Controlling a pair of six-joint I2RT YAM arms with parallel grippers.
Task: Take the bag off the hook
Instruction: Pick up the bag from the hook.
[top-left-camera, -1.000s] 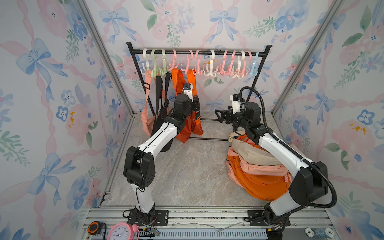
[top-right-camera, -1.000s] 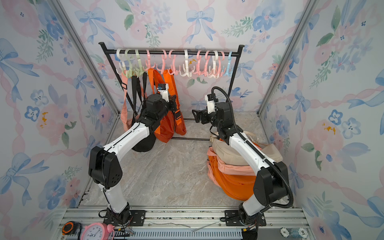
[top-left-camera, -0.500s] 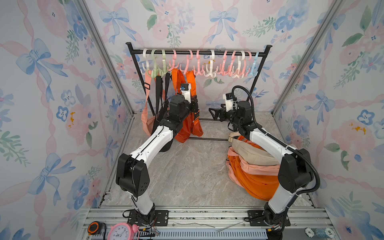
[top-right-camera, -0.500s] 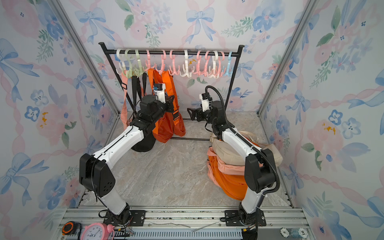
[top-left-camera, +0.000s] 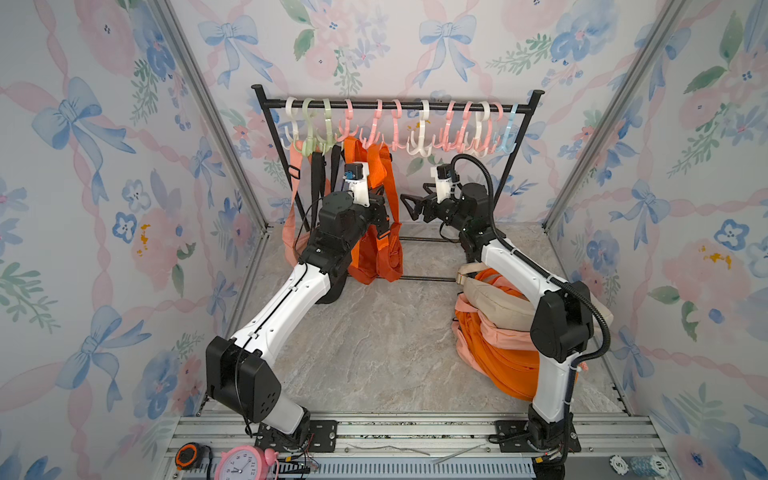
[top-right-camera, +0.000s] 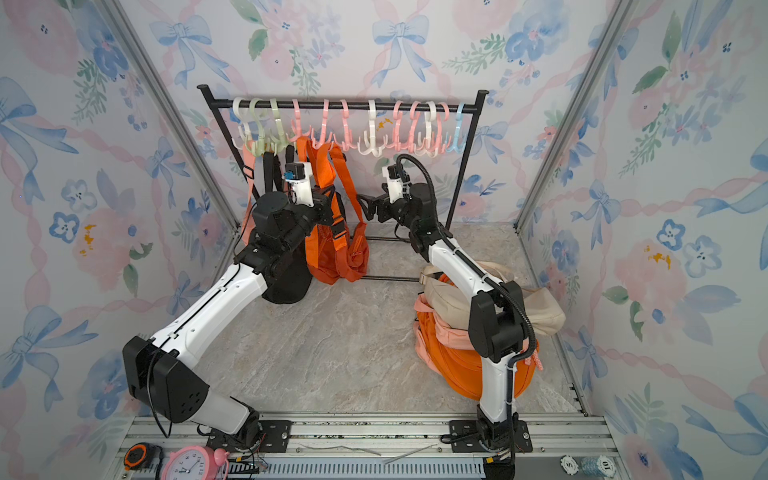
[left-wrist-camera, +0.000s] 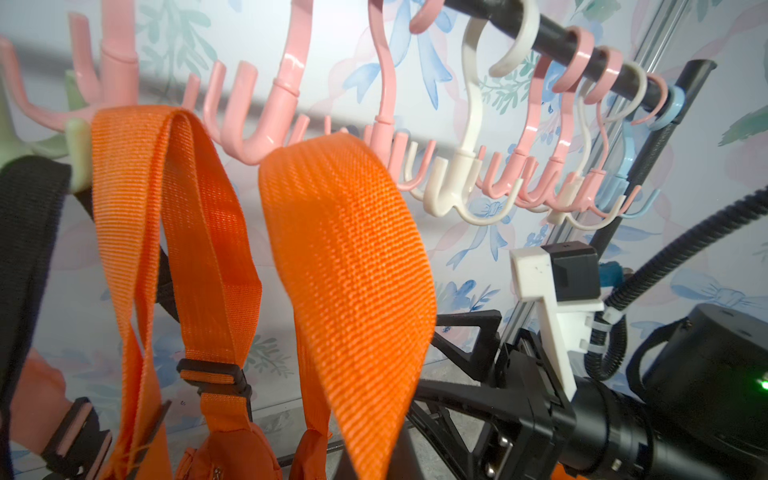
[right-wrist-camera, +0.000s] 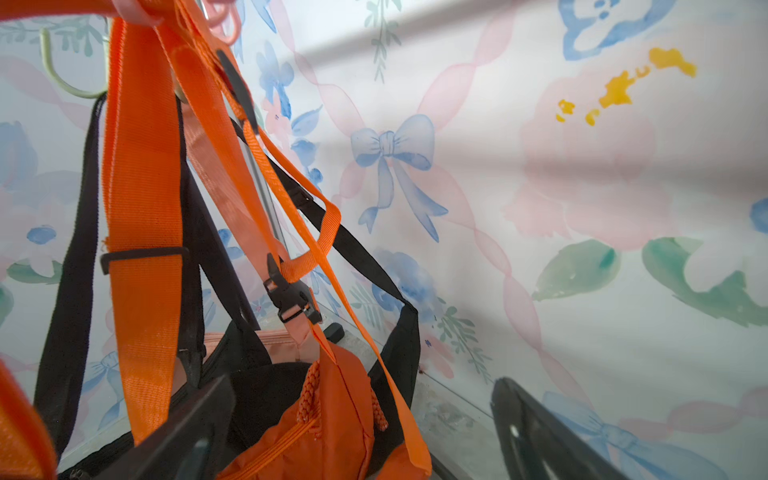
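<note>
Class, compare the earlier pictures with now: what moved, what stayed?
The open right gripper swung across, closer to the hanging orange bag. The left arm moved slightly left and back, elbow sinking. Nothing visibly grasped or released. The bag still hangs; the floor pile is unchanged.

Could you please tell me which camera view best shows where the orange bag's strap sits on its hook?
The left wrist view: the orange strap fills it, folded over at the hooks. Both top views show it small; the right wrist view cuts off its top.
</note>
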